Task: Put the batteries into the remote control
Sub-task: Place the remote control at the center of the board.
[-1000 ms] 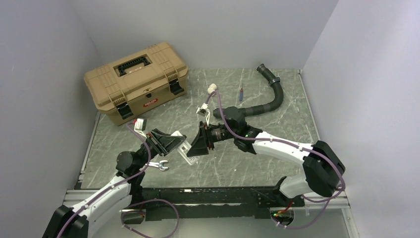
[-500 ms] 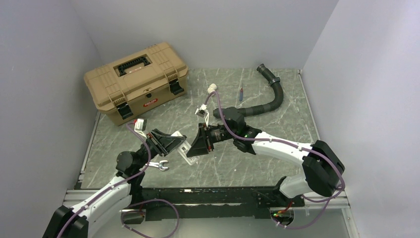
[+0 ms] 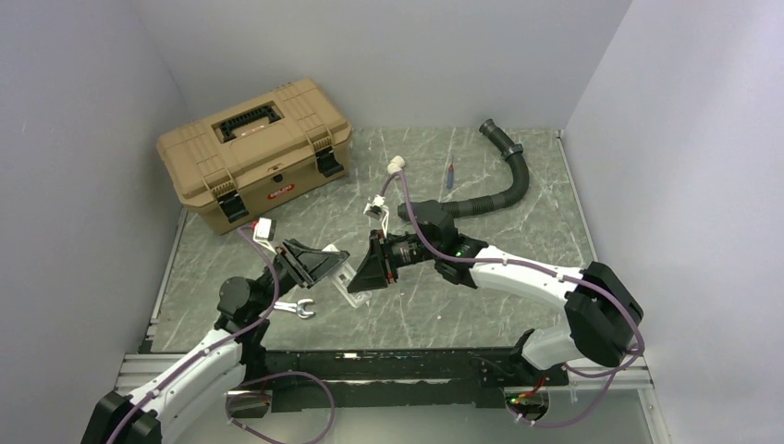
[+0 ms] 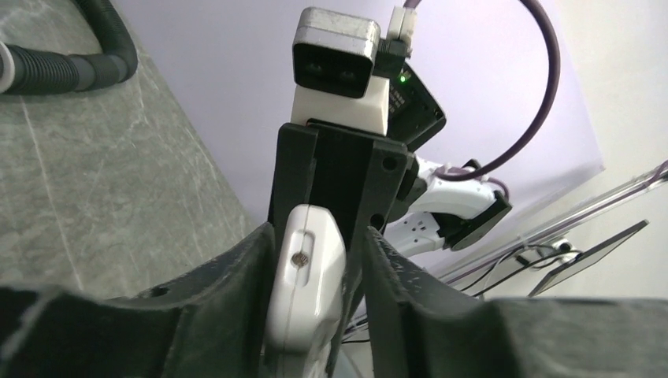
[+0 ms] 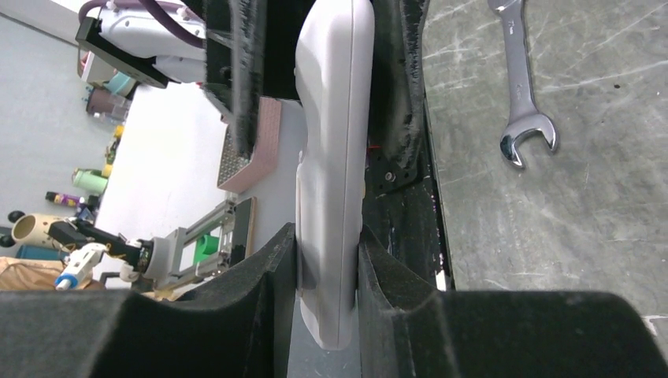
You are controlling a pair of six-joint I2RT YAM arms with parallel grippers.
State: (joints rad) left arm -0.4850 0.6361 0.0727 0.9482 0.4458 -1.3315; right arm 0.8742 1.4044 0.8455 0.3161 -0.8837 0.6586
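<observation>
The white remote control (image 3: 349, 280) hangs in the air over the table's middle, between both grippers. My right gripper (image 3: 365, 275) is shut on one end; in the right wrist view its pads press both faces of the remote (image 5: 331, 197). My left gripper (image 3: 335, 266) surrounds the other, rounded end (image 4: 307, 291). Its jaws stand a little wider than the remote: one finger (image 4: 236, 299) touches it, and a narrow gap shows at the other. No batteries show in any view.
A silver wrench (image 3: 298, 309) lies under the left arm and also shows in the right wrist view (image 5: 521, 102). A tan toolbox (image 3: 254, 153) stands at the back left. A black hose (image 3: 504, 176), a white pipe fitting (image 3: 397, 165) and a red-and-blue stick (image 3: 450, 174) lie at the back.
The left arm's wrist has shifted slightly. The right gripper and the remote have hardly moved.
</observation>
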